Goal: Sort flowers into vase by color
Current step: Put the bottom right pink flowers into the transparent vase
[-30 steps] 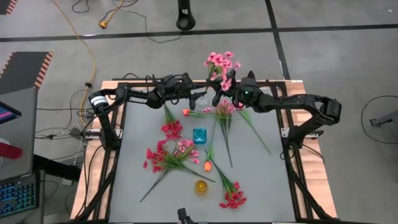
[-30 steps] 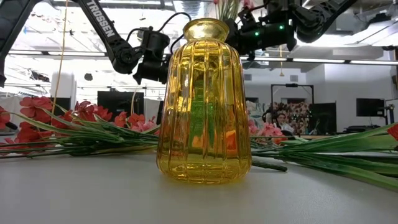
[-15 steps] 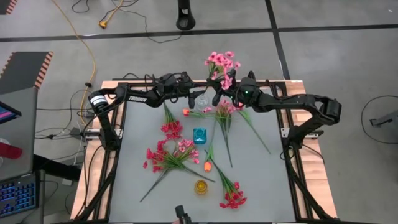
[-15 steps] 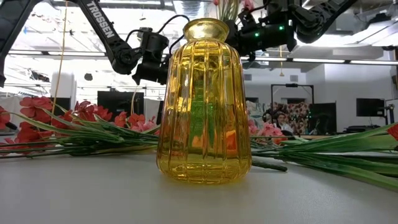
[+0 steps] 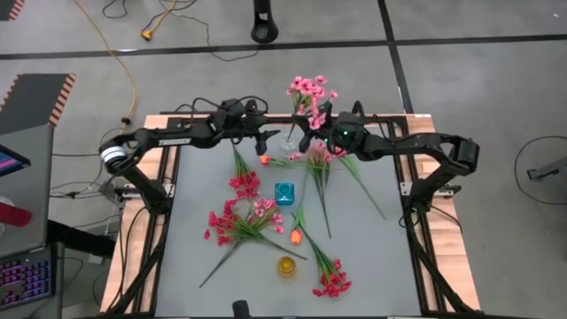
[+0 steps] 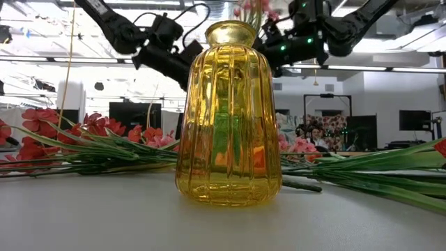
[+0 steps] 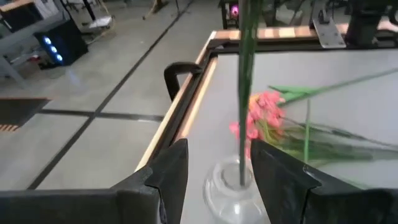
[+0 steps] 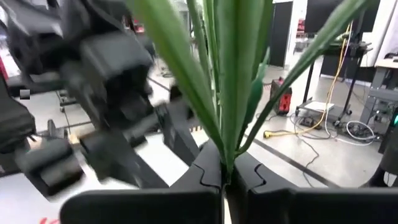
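Right gripper (image 5: 312, 127) is pinching the pink spray (image 5: 307, 89) by its stem, now shifted slightly left over the clear vase (image 5: 290, 142) at the table's far edge. Left gripper (image 5: 266, 141), fingers spread, is drawing back to the left, away from the vase.

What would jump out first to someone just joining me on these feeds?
Probably the yellow glass vase filling the low view; it stands near the table's front edge. Next, at the back edge, the right claw is shut on a pink flower spray whose stem reaches into a clear vase, with the left claw open beside it. Red and pink sprays lie scattered over the table.
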